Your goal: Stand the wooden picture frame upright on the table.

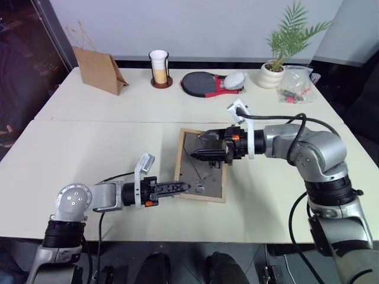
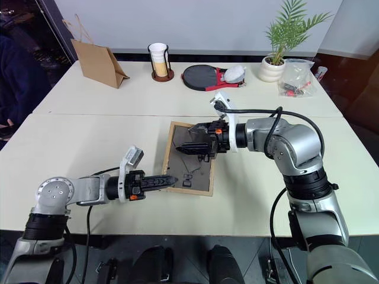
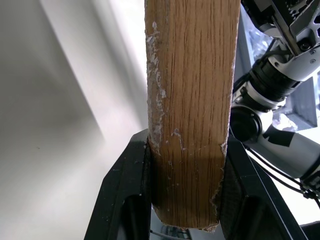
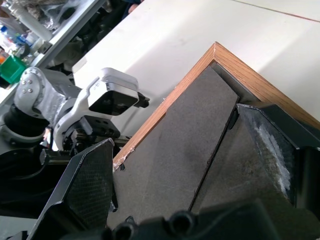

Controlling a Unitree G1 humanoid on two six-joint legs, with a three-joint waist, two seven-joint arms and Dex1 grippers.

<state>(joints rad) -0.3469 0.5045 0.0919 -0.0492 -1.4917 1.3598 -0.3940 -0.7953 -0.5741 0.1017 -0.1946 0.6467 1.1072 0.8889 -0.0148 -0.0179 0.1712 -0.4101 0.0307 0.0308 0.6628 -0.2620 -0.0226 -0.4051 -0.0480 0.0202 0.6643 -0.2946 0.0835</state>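
In the head camera's two eye views, we see the wooden picture frame back-side up, its dark grey back facing us, a little off the near edge of the pale surface and about midway between its left and right edges. Whether it lies flat or is lifted at one side we cannot tell. Our left gripper reaches in from the left with its fingers closed on the frame's near left corner. Our right gripper comes from the right over the frame's far part, its two black fingers spread wide, one above the other. Along the far edge of the surface stand a brown paper bag, a cup in a dark holder, a round black and red item, a potted plant and a clear plastic bag.

In the left wrist view, the light-wood rail of the frame runs between our left gripper's two black fingers, which press against both its sides.

In the right wrist view, our right gripper's fingers stand wide apart above the grey back, and a darker grey panel, seemingly the fold-out stand, lies beside one of them; we cannot tell whether they touch.
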